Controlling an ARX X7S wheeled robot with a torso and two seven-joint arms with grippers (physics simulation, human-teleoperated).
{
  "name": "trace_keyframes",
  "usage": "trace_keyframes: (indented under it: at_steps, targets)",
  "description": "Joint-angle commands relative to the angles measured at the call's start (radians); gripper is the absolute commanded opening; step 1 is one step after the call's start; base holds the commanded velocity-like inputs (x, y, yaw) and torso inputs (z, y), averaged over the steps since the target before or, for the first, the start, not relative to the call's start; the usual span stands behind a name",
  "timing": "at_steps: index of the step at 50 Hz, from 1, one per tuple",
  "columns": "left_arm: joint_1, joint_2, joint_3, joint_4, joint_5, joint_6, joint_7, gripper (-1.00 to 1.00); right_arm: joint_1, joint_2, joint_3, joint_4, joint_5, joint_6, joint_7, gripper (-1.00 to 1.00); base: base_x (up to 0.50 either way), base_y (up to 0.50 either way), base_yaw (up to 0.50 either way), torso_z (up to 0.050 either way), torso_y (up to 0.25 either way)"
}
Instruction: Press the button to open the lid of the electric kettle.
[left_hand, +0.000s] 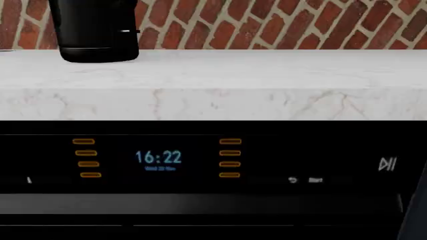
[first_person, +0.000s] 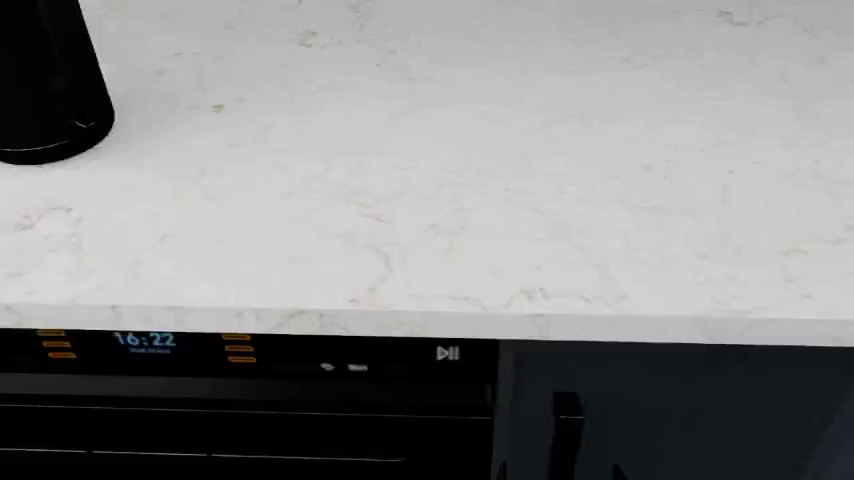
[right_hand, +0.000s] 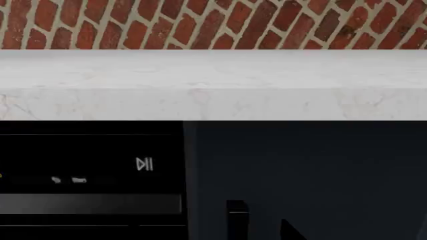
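Observation:
The electric kettle (first_person: 47, 90) is a glossy black cylinder on a round base, standing at the far left of the white marble counter (first_person: 454, 200). Only its lower body shows in the head view. In the left wrist view the kettle (left_hand: 93, 30) stands at the back of the counter in front of the brick wall, cut off above. Its lid, red ring, handle and button are out of view. The tips of a gripper's fingers just show at the bottom edge of the head view.
A black dishwasher panel (left_hand: 159, 159) with a blue 16:22 display and orange bars sits under the counter edge; it also shows in the head view (first_person: 144, 343). A dark cabinet front (right_hand: 307, 170) is to its right. A red brick wall (right_hand: 213, 22) backs the counter.

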Motion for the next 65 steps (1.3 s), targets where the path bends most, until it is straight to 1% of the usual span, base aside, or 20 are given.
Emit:
trace_keyframes:
  at_steps: [1,11,14,15,16,17,23,25,26,27,29,33,34,36,38,42,51,57,63,65]
  targets:
    - [0.0,-0.01,0.011,0.0,-0.01,0.0,-0.011,1.0,0.009,0.115,-0.139,-0.006,0.115,0.0,0.139,1.0,0.0,0.0,0.0,0.0,0.0]
    - [-0.001,-0.041,0.047,0.0,-0.058,-0.002,-0.034,1.0,0.019,0.123,-0.158,0.005,0.11,-0.04,0.141,1.0,0.0,0.0,0.0,0.0,0.0]
    - [-0.002,-0.045,0.051,0.011,-0.067,-0.035,-0.04,1.0,0.015,0.125,-0.159,0.004,0.112,-0.041,0.143,1.0,0.0,0.0,0.0,0.0,0.0]
    - [-0.001,-0.009,0.008,0.015,-0.038,-0.049,0.002,1.0,0.002,0.01,-0.023,0.0,0.0,-0.031,0.008,1.0,0.0,0.0,0.0,0.0,0.0]
    - [-0.005,-0.009,0.014,-0.025,-0.082,-0.034,0.009,1.0,0.002,0.015,-0.032,-0.021,0.001,-0.012,0.02,1.0,0.0,0.0,0.0,0.0,0.0]
    - [-0.014,-0.017,0.033,-0.046,-0.06,-0.015,-0.005,1.0,-0.003,0.019,-0.039,-0.037,0.003,-0.001,0.029,1.0,0.0,0.0,0.0,0.0,0.0]
    - [-0.02,-0.034,0.072,-0.054,-0.076,-0.02,-0.018,1.0,-0.013,0.043,-0.069,-0.077,0.016,0.051,0.038,1.0,0.0,0.0,0.0,0.0,0.0]
    - [-0.036,-0.036,0.071,-0.052,-0.097,-0.013,-0.017,1.0,-0.011,0.055,-0.074,-0.159,0.008,0.128,0.045,1.0,0.0,0.0,0.0,0.0,0.0]
    - [-0.043,-0.034,0.068,-0.04,-0.126,-0.009,-0.006,1.0,-0.009,0.06,-0.076,-0.243,0.002,0.204,0.051,1.0,0.0,0.0,0.0,0.0,0.0]
    - [-0.045,-0.044,0.085,-0.021,-0.103,-0.007,-0.009,1.0,0.001,0.068,-0.086,-0.357,-0.021,0.304,0.057,1.0,0.0,0.0,0.0,0.0,0.0]
    - [-0.042,-0.054,0.113,-0.001,-0.072,-0.015,-0.016,1.0,0.024,0.069,-0.076,-0.465,-0.011,0.411,0.06,1.0,0.0,0.0,0.0,0.0,0.0]
    - [-0.038,-0.055,0.109,0.038,-0.098,-0.023,-0.031,1.0,0.093,0.089,-0.079,-0.661,-0.028,0.641,0.065,1.0,0.0,0.0,0.0,0.0,0.0]
    - [-0.074,-0.031,0.109,-0.112,-0.087,0.127,-0.017,1.0,0.109,0.1,-0.089,-0.706,-0.042,0.688,0.066,1.0,0.0,0.0,0.0,0.0,0.0]
    - [-0.11,-0.025,0.116,-0.412,-0.074,0.427,-0.025,1.0,0.133,0.112,-0.102,-0.772,-0.058,0.771,0.066,1.0,0.0,0.0,0.0,0.0,0.0]
    - [-0.088,-0.036,0.127,-0.357,-0.058,0.421,-0.043,1.0,0.162,0.126,-0.119,-0.839,-0.07,0.85,0.06,1.0,0.0,0.0,0.0,0.0,0.0]
    - [-0.071,-0.05,0.144,-0.276,-0.045,0.376,-0.058,1.0,0.205,0.131,-0.127,-0.887,-0.073,0.924,0.055,1.0,0.0,0.0,0.0,0.0,0.0]
    - [-0.049,-0.071,0.166,-0.14,-0.036,0.35,-0.08,1.0,0.361,0.136,-0.122,-0.957,-0.059,1.104,0.028,1.0,0.0,0.0,0.0,0.0,0.0]
    - [-0.03,-0.082,0.176,-0.103,-0.037,0.346,-0.09,1.0,0.412,0.137,-0.133,-0.969,-0.053,1.152,0.023,1.0,0.0,0.0,0.0,0.0,0.0]
    - [-0.035,-0.091,0.185,-0.099,-0.041,0.344,-0.096,1.0,0.439,0.133,-0.101,-0.957,-0.044,1.169,0.019,1.0,0.0,0.0,0.0,0.0,0.0]
    - [-0.035,-0.093,0.189,-0.103,-0.042,0.346,-0.098,1.0,0.46,0.133,-0.101,-0.95,-0.059,1.217,0.039,1.0,0.0,0.0,0.0,0.0,0.0]
